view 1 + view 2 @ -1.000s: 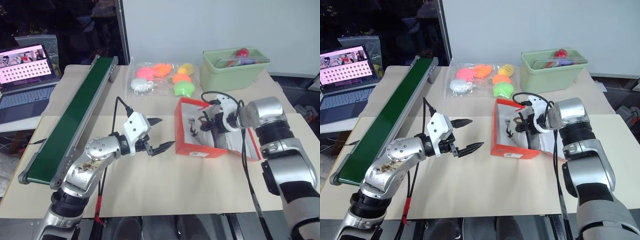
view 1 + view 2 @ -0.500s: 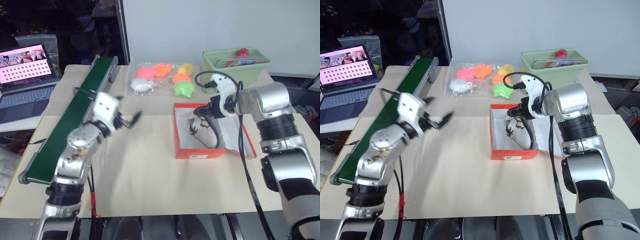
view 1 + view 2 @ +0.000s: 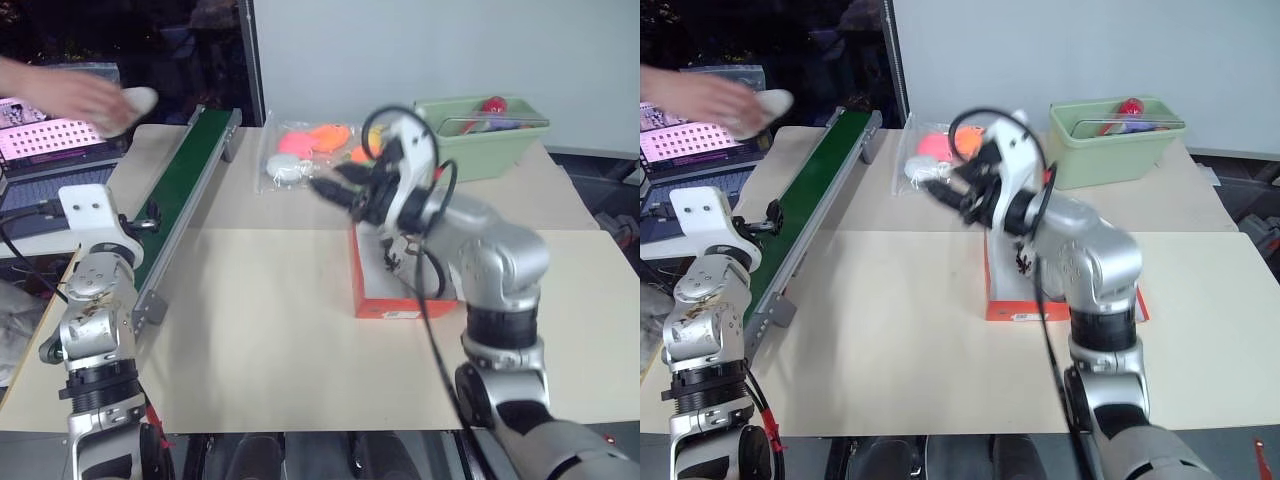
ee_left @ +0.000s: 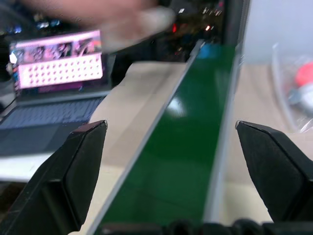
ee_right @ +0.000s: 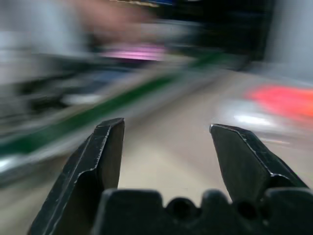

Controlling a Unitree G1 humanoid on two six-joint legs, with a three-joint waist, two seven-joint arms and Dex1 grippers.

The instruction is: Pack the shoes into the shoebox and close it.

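Note:
The orange-red shoebox [image 3: 392, 298] stands open at mid-table, and my right arm hides much of it. Dark laces of a shoe [image 3: 1023, 262] show inside it. My right gripper [image 3: 336, 186] hangs above the box's left side, pointing left, open with nothing between its fingers [image 5: 105, 147]. My left gripper [image 4: 171, 125] is open wide and empty over the near part of the green conveyor belt [image 3: 185, 170]. At the far left a person's hand [image 3: 60, 90] holds what looks like a white shoe [image 3: 128, 104] above the belt's far end.
A laptop [image 3: 40, 140] sits left of the belt. A clear bag of bright soft toys [image 3: 300, 150] and a pale green bin [image 3: 480, 130] stand at the back. The box's lid edge [image 3: 1140, 310] lies open to the right.
My right gripper rose out of the shoebox and swung left. My left arm swung left to the conveyor belt. A person's hand with a white shoe came in at the far left.

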